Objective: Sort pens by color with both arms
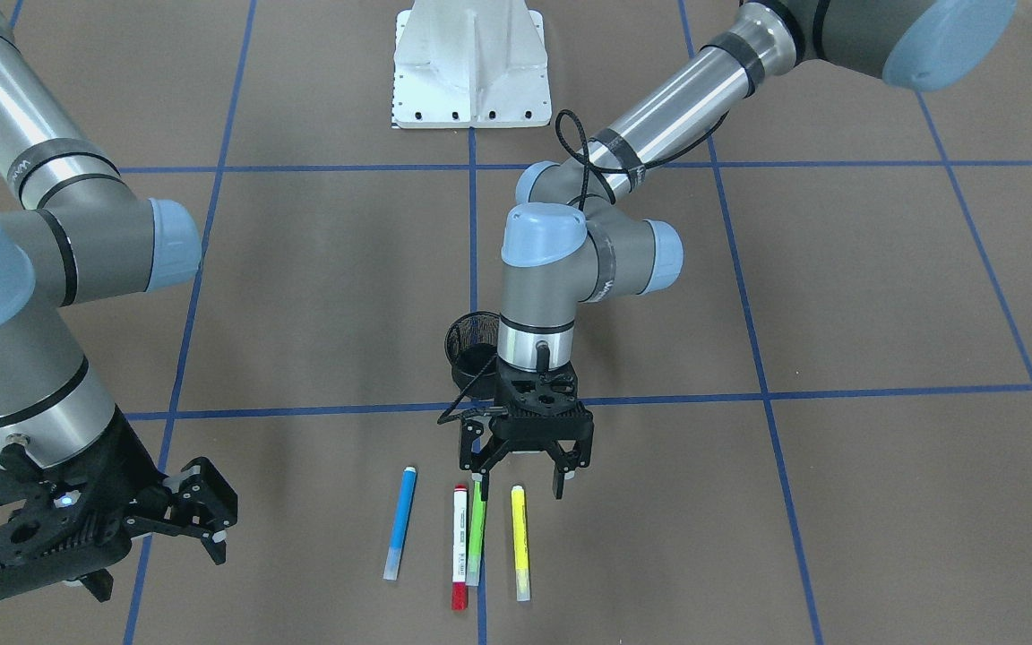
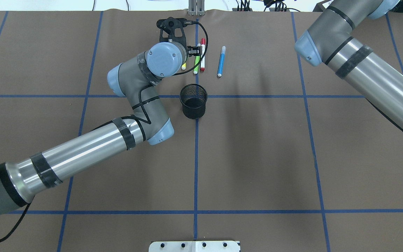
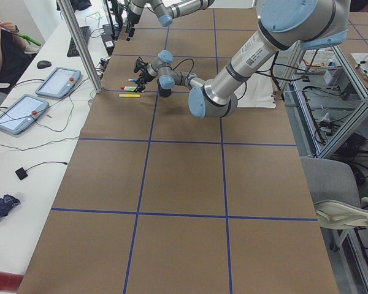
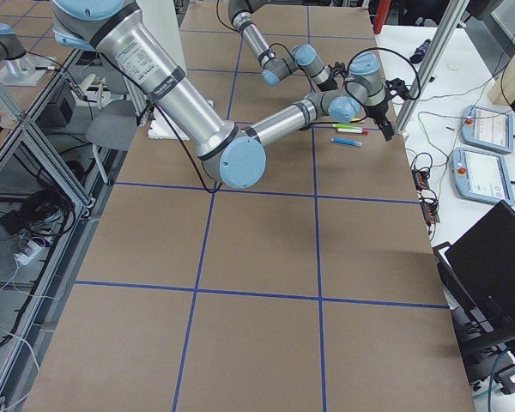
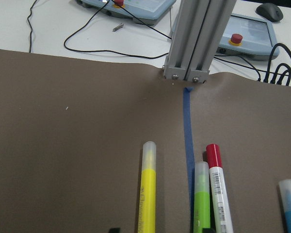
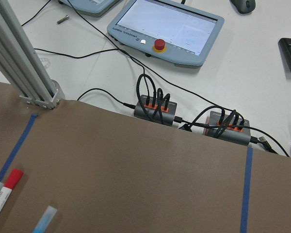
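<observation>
Four pens lie side by side on the brown table: blue (image 1: pixel 399 522), white-barrelled with red ends (image 1: pixel 460 546), green (image 1: pixel 477 528) and yellow (image 1: pixel 520 542). My left gripper (image 1: pixel 518 479) is open just above their near ends. The yellow pen (image 5: pixel 146 194) lies between its fingers, and the green pen (image 5: pixel 201 199) is by one fingertip. It holds nothing. My right gripper (image 1: pixel 202 515) is open and empty, well off to the side of the blue pen. The right wrist view shows the red-ended pen (image 6: pixel 10 178) and the blue pen (image 6: pixel 43 218) at its lower left.
A black mesh cup (image 2: pixel 193 101) stands just behind the left wrist, towards the robot. The white base mount (image 1: pixel 471 67) is at the robot's side. A metal post (image 5: pixel 191 39) stands at the table edge beyond the pens, with operator pendants (image 6: pixel 167 26) and cables past it.
</observation>
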{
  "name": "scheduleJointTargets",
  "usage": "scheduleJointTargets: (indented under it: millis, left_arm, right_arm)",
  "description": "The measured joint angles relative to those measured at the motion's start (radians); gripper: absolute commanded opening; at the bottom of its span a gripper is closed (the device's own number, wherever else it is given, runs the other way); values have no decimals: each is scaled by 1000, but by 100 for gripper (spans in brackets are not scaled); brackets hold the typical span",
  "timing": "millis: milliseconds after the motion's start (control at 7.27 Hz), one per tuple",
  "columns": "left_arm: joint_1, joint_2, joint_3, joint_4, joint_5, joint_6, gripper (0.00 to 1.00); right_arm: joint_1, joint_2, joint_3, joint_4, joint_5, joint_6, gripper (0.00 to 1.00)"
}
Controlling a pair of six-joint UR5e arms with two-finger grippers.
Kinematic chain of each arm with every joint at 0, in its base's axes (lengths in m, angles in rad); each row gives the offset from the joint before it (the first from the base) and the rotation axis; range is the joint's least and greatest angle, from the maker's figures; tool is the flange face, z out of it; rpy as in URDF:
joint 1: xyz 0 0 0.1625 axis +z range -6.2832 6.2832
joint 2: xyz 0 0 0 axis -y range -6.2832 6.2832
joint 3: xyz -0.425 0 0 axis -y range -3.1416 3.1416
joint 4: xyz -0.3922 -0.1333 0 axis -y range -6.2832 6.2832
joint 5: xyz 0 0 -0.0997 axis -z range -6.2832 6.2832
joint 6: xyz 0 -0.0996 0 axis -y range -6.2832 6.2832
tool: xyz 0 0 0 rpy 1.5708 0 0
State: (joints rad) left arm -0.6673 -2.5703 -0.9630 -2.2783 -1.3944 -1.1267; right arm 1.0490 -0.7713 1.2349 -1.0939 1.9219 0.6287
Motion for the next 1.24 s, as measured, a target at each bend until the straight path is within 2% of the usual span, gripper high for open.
scheduleJointTargets:
  millis: [412,688,825,1100,1238]
  left_arm:
    - [-127,114,-116,0,-68,157,100]
    - [-245,206,-183,-49,-150,220,100]
    - [-291,238,-192,-69,-169,230,100]
    - [-346,338,-224,-151,-220,250,100]
    - [-387,400,-240,-197,-292,275,100]
  right_arm:
    - [70,7,20,1,78,-8,99]
    - [153,-26,44,-23,204,-12,99]
    - [200,-54,78,-79,290,-13,99]
    - [288,-122,192,-318,502,-17,99]
    - [312,-173,249,-409,546,-19,99]
